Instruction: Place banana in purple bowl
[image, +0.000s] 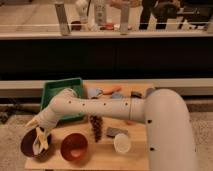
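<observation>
Pale yellow and slightly curved, the banana (42, 140) sits over the purple bowl (29, 143), close to the partly open fingers of my gripper (40, 138). I see the orange-red bowl (74, 146) just beside it on the wooden table (100, 152), a green tray (56, 93) behind, and a dark wall past the table.
</observation>
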